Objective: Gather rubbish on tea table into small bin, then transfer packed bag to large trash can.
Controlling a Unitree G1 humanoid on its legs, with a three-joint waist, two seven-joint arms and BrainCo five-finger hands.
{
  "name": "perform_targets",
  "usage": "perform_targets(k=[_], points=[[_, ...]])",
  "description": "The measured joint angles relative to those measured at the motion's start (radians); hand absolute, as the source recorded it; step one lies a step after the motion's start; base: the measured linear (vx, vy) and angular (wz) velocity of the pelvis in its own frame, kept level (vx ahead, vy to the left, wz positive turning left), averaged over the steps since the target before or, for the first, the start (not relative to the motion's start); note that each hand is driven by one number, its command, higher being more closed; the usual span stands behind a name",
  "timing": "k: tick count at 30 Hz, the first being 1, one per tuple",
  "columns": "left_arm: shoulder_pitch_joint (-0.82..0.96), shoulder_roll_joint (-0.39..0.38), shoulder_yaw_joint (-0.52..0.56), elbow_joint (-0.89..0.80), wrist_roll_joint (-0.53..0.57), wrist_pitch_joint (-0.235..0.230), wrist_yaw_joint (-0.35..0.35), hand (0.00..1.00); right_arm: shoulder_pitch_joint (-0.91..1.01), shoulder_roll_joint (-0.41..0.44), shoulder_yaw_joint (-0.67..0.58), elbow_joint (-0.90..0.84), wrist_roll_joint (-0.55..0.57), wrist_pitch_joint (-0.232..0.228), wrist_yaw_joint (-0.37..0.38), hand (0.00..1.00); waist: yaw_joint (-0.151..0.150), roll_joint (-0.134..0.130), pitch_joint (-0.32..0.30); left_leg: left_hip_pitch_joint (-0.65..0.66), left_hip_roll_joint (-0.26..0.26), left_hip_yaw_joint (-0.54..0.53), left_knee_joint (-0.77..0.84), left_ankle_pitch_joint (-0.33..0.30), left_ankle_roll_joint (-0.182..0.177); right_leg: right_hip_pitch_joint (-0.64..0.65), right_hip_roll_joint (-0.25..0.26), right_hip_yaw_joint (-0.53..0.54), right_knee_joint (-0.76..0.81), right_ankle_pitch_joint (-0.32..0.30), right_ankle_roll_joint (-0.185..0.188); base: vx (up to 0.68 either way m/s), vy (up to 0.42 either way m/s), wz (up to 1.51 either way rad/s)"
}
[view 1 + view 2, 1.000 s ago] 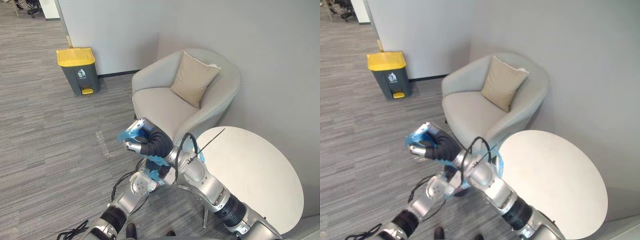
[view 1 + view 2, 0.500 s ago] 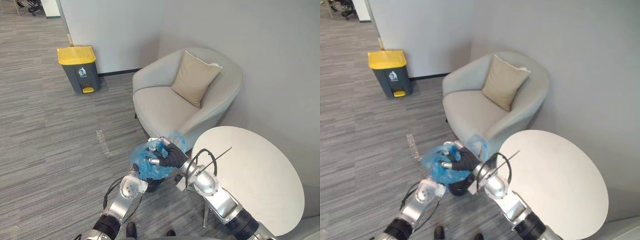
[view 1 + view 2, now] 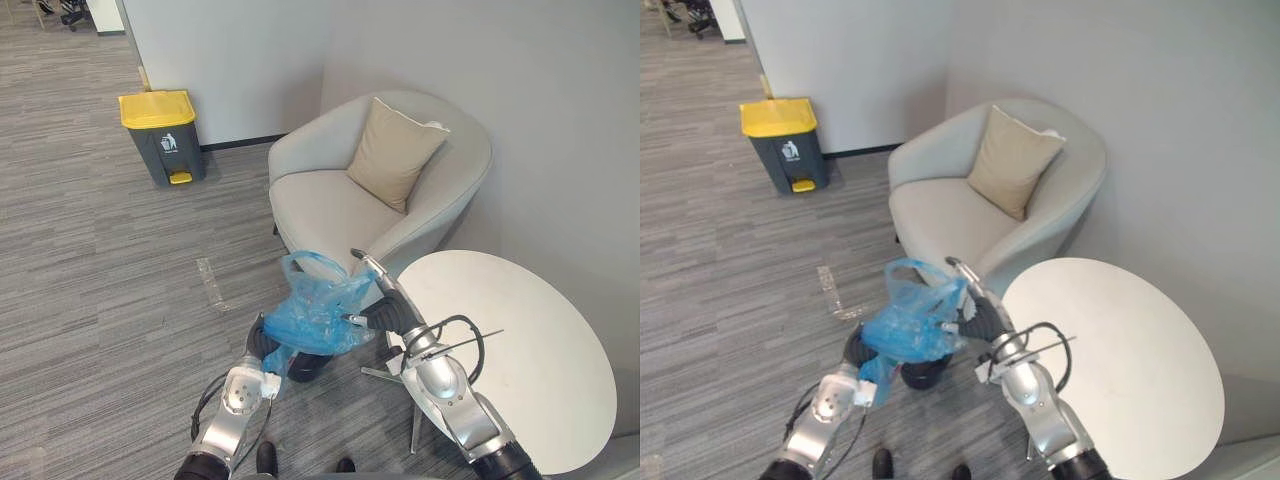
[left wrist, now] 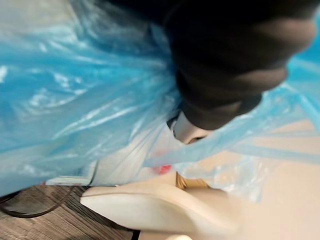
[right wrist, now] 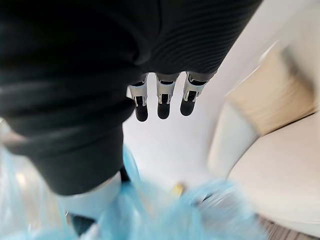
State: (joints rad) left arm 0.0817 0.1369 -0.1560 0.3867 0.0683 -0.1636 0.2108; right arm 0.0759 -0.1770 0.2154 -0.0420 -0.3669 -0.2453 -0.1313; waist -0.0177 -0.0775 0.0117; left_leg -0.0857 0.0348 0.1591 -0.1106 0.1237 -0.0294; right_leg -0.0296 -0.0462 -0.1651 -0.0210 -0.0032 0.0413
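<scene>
A blue plastic bag (image 3: 318, 308) of rubbish hangs above the small black bin (image 3: 305, 367), between the armchair and the round table. My left hand (image 3: 261, 341) is at the bag's lower left, shut on the blue film, which wraps round it in the left wrist view (image 4: 75, 100). My right hand (image 3: 386, 312) is against the bag's right side, and its fingers (image 5: 161, 102) stand straight and open in the right wrist view, holding nothing. The bag's handle loop stands up free at the top.
The large grey trash can with a yellow lid (image 3: 160, 132) stands by the far wall, across open carpet. A beige armchair (image 3: 330, 205) with a tan cushion (image 3: 397, 152) is just behind the bag. The round white table (image 3: 520, 350) is at the right.
My right hand has swung down from high on the bag's left to its right side, opened and let go of the film. The bag now sits lower, above the bin, with its loop upright.
</scene>
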Motion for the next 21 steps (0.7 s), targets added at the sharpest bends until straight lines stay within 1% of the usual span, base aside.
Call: perform_targets(k=[1,3,4,5,8,9,11,14,15,16,17,20,21], points=[[0.006,-0.001,0.007,0.001,-0.005,0.000,0.000,1.00,0.005,0.012,-0.013,0.012,0.014,0.000,0.000,0.00,0.000,0.002,0.001,0.001,0.000,-0.001,0.000,0.000,0.000,0.001,0.000,-0.001,0.000,-0.001,0.000,0.03,0.005,0.08],[0.028,-0.001,0.042,0.028,-0.033,0.000,-0.002,1.00,0.020,0.052,-0.058,0.100,0.106,0.008,0.013,0.00,0.000,0.008,0.006,0.006,-0.001,-0.007,0.000,-0.001,0.000,0.005,-0.002,-0.010,0.000,-0.006,0.000,0.03,0.009,0.09],[0.037,-0.001,0.064,0.061,-0.038,0.001,-0.003,1.00,0.025,0.068,-0.076,0.159,0.147,0.019,0.022,0.00,0.001,0.011,0.010,0.012,-0.002,-0.007,0.000,-0.004,0.000,0.009,-0.003,-0.011,-0.001,-0.011,0.002,0.02,0.009,0.06],[0.041,-0.001,0.072,0.071,-0.045,0.002,-0.004,1.00,0.026,0.072,-0.080,0.180,0.157,0.021,0.027,0.00,0.001,0.012,0.013,0.015,-0.002,-0.007,0.000,-0.006,0.000,0.012,-0.003,-0.011,0.000,-0.014,0.002,0.00,0.000,0.00],[0.062,-0.003,0.131,0.155,-0.074,0.003,-0.031,1.00,0.038,0.098,-0.109,0.303,0.258,0.041,0.078,0.00,0.003,0.022,0.024,0.018,-0.004,-0.007,0.000,-0.013,-0.002,0.017,-0.005,-0.012,-0.001,-0.019,0.004,0.06,0.004,0.01],[0.062,-0.003,0.139,0.170,-0.075,0.004,-0.039,1.00,0.039,0.101,-0.113,0.321,0.261,0.045,0.084,0.00,0.004,0.022,0.024,0.019,-0.005,-0.007,0.000,-0.014,-0.002,0.018,-0.005,-0.012,0.000,-0.019,0.004,0.08,-0.003,0.00],[0.070,-0.003,0.167,0.241,-0.079,0.006,-0.055,1.00,0.042,0.113,-0.134,0.432,0.289,0.058,0.109,0.00,0.006,0.022,0.024,0.021,-0.007,-0.007,0.000,-0.018,-0.004,0.026,-0.007,-0.012,0.000,-0.021,0.004,0.09,-0.005,0.01],[0.072,-0.003,0.178,0.314,-0.076,0.009,-0.070,1.00,0.042,0.118,-0.145,0.539,0.293,0.068,0.119,0.00,0.008,0.026,0.028,0.041,-0.011,-0.006,0.000,-0.018,0.001,0.040,-0.011,-0.012,0.000,-0.022,0.001,0.11,-0.001,-0.01],[0.071,-0.004,0.178,0.339,-0.072,0.011,-0.079,1.00,0.040,0.118,-0.145,0.580,0.299,0.070,0.121,0.00,0.008,0.030,0.037,0.055,-0.013,-0.006,0.000,-0.023,0.001,0.054,-0.013,-0.013,0.000,-0.027,0.003,0.13,0.004,0.02],[0.069,-0.009,0.178,0.403,-0.070,0.015,-0.086,1.00,0.038,0.130,-0.166,0.680,0.309,0.088,0.123,0.00,0.008,0.039,0.045,0.063,-0.016,-0.006,0.000,-0.029,0.000,0.066,-0.016,-0.015,0.002,-0.036,0.004,0.13,0.003,0.03],[0.072,-0.017,0.177,0.413,-0.070,0.017,-0.087,1.00,0.037,0.130,-0.166,0.691,0.309,0.096,0.123,0.00,0.008,0.039,0.048,0.069,-0.017,-0.007,0.000,-0.031,0.001,0.066,-0.017,-0.016,0.008,-0.041,0.005,0.09,0.006,0.03],[0.076,-0.035,0.177,0.427,-0.070,0.016,-0.087,1.00,0.029,0.130,-0.166,0.699,0.309,0.096,0.122,0.00,0.008,0.042,0.050,0.077,-0.020,-0.008,0.000,-0.034,0.002,0.068,-0.021,-0.017,0.019,-0.050,0.007,0.00,0.000,0.00],[0.074,-0.037,0.177,0.445,-0.069,0.015,-0.087,1.00,0.021,0.131,-0.167,0.727,0.309,0.094,0.123,0.00,0.008,0.042,0.051,0.079,-0.021,-0.008,0.000,-0.035,0.003,0.069,-0.021,-0.017,0.019,-0.050,0.008,0.00,0.000,0.00]])
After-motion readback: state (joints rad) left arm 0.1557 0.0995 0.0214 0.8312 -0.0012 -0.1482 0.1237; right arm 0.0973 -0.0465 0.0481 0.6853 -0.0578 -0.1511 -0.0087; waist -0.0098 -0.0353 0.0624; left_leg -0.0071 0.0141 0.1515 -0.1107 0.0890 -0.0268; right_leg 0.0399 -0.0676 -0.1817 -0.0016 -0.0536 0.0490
